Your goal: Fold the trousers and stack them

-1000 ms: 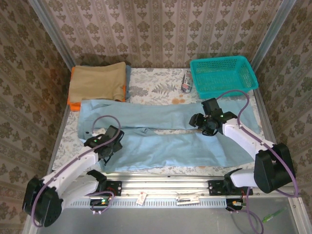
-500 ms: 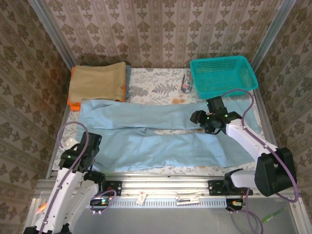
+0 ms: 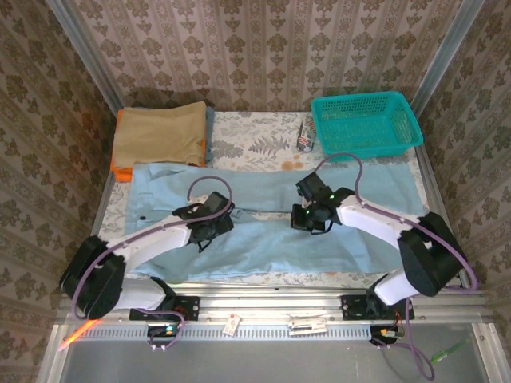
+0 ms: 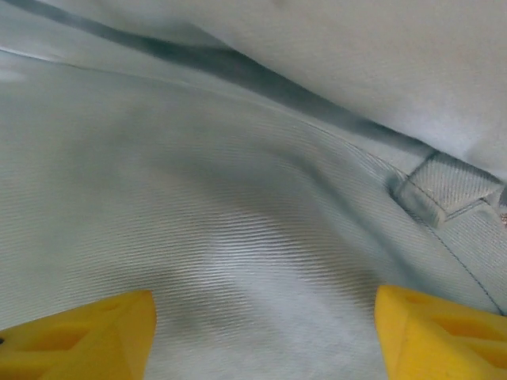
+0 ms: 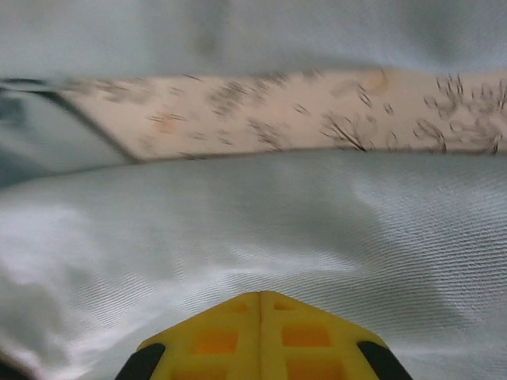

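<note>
The pale-blue trousers (image 3: pixel 263 215) lie flat across the table, both legs stretched rightward.

A tan folded garment (image 3: pixel 160 132) lies at the far left corner, stacked on an orange folded one (image 3: pixel 120 171). A teal mesh basket (image 3: pixel 363 97) sits far right, with a small striped object (image 3: pixel 305 134) just beside it on the floral tablecloth (image 3: pixel 255 145).

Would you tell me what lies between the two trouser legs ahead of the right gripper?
A bare strip of patterned tablecloth parts the trousers, in the right wrist view.
</note>
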Robot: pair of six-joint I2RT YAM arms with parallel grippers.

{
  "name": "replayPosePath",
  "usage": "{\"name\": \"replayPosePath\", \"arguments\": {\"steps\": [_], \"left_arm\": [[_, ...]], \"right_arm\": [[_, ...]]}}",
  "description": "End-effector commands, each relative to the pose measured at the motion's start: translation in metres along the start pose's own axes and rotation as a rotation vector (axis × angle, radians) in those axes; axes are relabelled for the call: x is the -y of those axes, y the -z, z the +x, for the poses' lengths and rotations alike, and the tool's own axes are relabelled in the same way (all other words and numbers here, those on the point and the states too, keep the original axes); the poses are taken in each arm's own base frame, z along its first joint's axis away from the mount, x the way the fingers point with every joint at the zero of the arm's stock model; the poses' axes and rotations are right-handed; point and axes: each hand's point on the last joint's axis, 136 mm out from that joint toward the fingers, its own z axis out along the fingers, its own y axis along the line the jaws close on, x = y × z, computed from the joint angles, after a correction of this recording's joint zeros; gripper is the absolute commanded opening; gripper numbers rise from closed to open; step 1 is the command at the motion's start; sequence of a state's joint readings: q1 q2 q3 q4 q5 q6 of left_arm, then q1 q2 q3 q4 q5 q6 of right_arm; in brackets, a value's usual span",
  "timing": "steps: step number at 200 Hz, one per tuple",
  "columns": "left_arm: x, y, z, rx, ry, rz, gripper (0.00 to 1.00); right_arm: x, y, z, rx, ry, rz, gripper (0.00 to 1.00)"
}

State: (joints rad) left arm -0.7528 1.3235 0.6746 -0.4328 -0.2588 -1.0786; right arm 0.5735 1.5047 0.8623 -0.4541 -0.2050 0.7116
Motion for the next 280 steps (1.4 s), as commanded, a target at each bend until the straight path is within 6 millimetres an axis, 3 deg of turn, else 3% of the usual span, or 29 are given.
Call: {"name": "replayPosePath", "arguments": {"steps": [1, 32, 56, 91, 113, 133, 145, 159, 187, 203, 233, 266, 280], "left_arm": [[0.005, -0.015, 0.012, -0.012, 0.075, 0.064, 0.72], [-0.045, -0.02, 0.038, -0.032, 0.135, 0.02, 0.72], [-0.08, -0.015, 0.051, -0.051, 0.19, 0.011, 0.73], [-0.1, 0.004, 0.036, 0.007, 0.233, 0.072, 0.73], [-0.099, 0.02, 0.01, 0.046, 0.253, 0.114, 0.72], [-0.082, 0.037, -0.018, 0.072, 0.218, 0.163, 0.71], [-0.063, 0.045, -0.033, 0.078, 0.18, 0.207, 0.7], [-0.038, 0.047, -0.042, 0.062, 0.125, 0.241, 0.7], [0.018, 0.041, -0.044, 0.03, -0.059, 0.258, 0.7], [0.047, 0.035, -0.04, 0.002, -0.159, 0.25, 0.69], [0.094, 0.027, -0.023, -0.017, -0.344, 0.243, 0.64], [0.109, 0.012, -0.002, -0.063, -0.611, 0.131, 0.58], [0.104, 0.008, 0.001, -0.082, -0.72, 0.049, 0.53]], "right_arm": [[0.036, -0.018, 0.025, -0.052, -0.032, 0.106, 0.0], [0.075, -0.026, 0.077, -0.144, -0.081, 0.175, 0.0], [0.092, -0.021, 0.11, -0.197, -0.118, 0.2, 0.0], [0.083, -0.002, 0.119, -0.204, -0.117, 0.159, 0.0], [0.055, 0.021, 0.095, -0.165, -0.034, 0.116, 0.02], [0.042, 0.056, 0.047, -0.03, 0.056, 0.178, 0.11], [0.039, 0.071, 0.015, 0.045, 0.064, 0.19, 0.25], [0.042, 0.078, -0.019, 0.09, 0.025, 0.177, 0.43], [0.066, 0.076, -0.069, 0.144, -0.02, 0.279, 0.55], [0.087, 0.07, -0.08, 0.123, -0.107, 0.308, 0.58], [0.114, 0.052, -0.075, 0.112, -0.337, 0.193, 0.62], [0.136, 0.05, -0.079, 0.114, -0.445, 0.142, 0.64], [0.144, 0.053, -0.081, 0.124, -0.475, 0.14, 0.64]]}}
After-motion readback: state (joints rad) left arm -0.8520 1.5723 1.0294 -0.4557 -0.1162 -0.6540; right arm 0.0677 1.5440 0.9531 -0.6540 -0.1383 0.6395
